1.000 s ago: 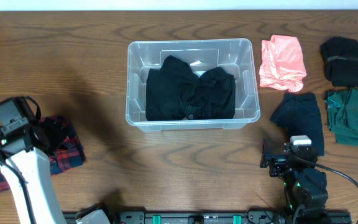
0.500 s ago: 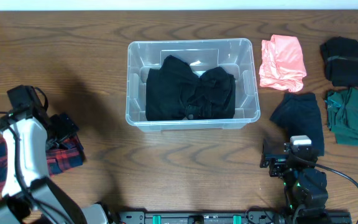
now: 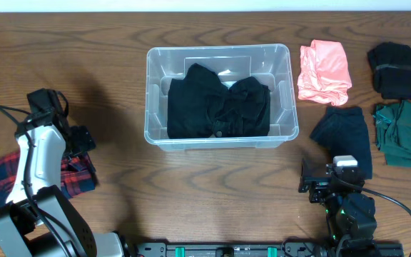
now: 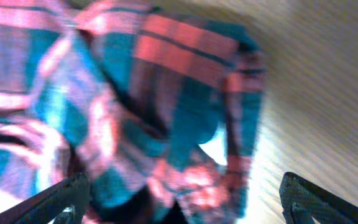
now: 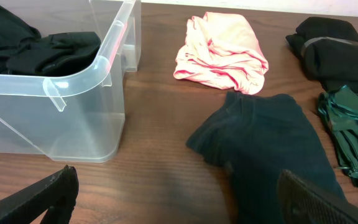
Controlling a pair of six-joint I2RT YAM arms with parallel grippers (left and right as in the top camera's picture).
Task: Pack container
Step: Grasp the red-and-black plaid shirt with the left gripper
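The clear plastic container (image 3: 152, 96) stands at the table's middle with a black garment (image 3: 218, 107) lying in it. My left gripper (image 3: 81, 139) is open over the right end of a red plaid cloth (image 3: 77, 177) at the left edge. In the blurred left wrist view the plaid cloth (image 4: 135, 106) fills the frame between the wide-apart fingers (image 4: 67, 200) of the left gripper (image 4: 182, 202). My right gripper (image 3: 332, 173) is open and empty near the front edge; in the right wrist view the right gripper (image 5: 179, 196) faces the container (image 5: 73, 112) and a dark blue cloth (image 5: 272, 143).
Right of the container lie a salmon-pink cloth (image 3: 325, 71), a dark blue cloth (image 3: 344, 135), a black folded cloth (image 3: 393, 69) and a green cloth (image 3: 404, 132). The pink cloth (image 5: 222, 50), black cloth (image 5: 331, 46) and green cloth (image 5: 353, 124) also show in the right wrist view.
My left arm has swung its wrist toward the far side and to the right, above the plaid cloth's right end. The cloth still lies on the table. The right arm has not moved.
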